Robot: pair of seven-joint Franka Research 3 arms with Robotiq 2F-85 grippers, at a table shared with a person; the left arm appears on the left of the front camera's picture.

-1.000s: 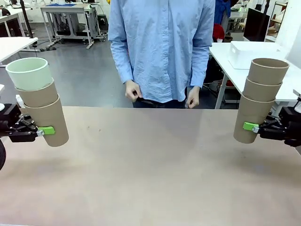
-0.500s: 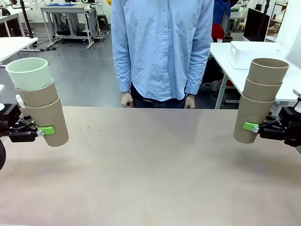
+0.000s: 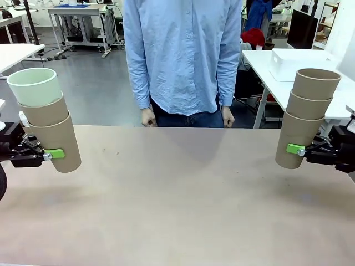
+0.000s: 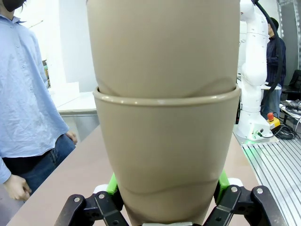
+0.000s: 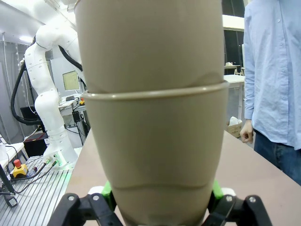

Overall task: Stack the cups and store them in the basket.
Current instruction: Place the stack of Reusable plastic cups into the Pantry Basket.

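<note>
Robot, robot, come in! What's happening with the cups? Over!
Left gripper shut on mint-topped stack, held off the table. Right gripper shut on brown stack, likewise. Person at far edge, hands down, not reaching in.

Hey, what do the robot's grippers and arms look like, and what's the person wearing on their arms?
The left gripper and right gripper are black, angular linkages with visible screws and bright green pads on the fingers. The left arm and right arm are glossy white rounded segments with black cables looping alongside. The person wears long light-blue shirt sleeves.
</note>
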